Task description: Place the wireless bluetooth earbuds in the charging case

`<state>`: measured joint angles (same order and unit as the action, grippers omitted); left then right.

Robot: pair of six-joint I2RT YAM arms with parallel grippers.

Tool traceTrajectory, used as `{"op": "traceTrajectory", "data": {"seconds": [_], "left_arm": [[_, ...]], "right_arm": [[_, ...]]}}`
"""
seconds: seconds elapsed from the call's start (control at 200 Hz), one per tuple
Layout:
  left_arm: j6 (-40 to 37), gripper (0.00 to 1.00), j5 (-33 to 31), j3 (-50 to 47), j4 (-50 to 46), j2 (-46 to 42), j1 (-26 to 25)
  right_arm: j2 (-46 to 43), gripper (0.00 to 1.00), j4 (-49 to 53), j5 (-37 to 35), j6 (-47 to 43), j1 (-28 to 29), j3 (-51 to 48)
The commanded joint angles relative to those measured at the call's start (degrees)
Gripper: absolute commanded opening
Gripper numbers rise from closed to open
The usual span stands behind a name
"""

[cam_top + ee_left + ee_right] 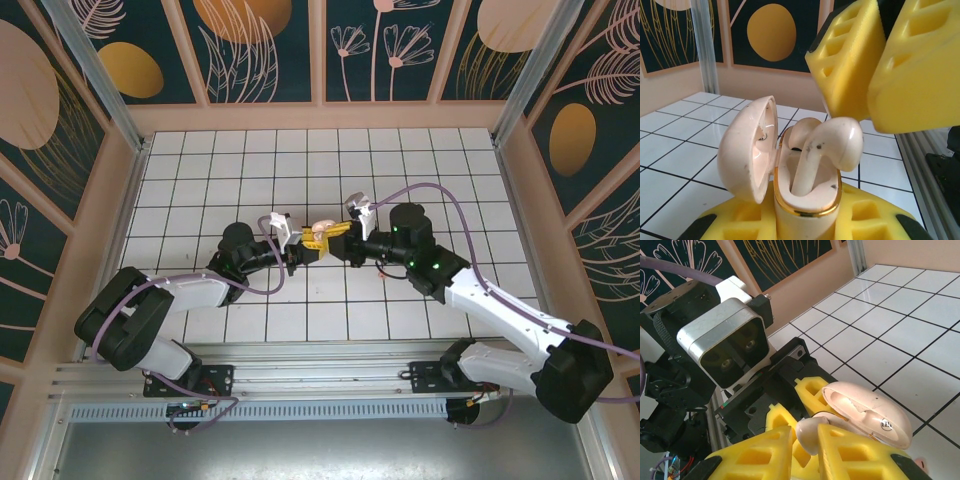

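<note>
The left tool [297, 251] is closed on the charging case [807, 200] and grips its lower body between the yellow pads [735, 222]. It holds the case above the white tiled worktop [675, 155], near the middle of it. The case stands upright, and its lid [747, 147] is swung open to the left side. Inside the gold-rimmed body the rear earbud [802, 131] sits low in its pocket. The front earbud [832, 147] has its stem down in the other pocket, and its round head is above the rim. The right tool [807, 437] reaches in from the right. Its yellow fingers [850, 60] are almost together and just above the head of the front earbud, with nothing between their tips.
</note>
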<state>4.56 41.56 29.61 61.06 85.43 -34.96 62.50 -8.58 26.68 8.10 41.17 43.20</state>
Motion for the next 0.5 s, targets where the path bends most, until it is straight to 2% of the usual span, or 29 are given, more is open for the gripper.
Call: {"op": "traceTrajectory", "data": {"seconds": [0.0, 0.49], "left_arm": [[-1.1, 0.19, 0.7, 1.3, 1.2, -0.6, -0.2], [-1.7, 0.19, 0.6, 1.1, 0.0, -1.5, -0.2]], "right_arm": [[0.8, 0.2, -0.3, 0.8, 0.7, -0.5, 0.0], [3.8, 0.19, 1.8, -2.1, 0.3, -0.6, 2.8]]}}
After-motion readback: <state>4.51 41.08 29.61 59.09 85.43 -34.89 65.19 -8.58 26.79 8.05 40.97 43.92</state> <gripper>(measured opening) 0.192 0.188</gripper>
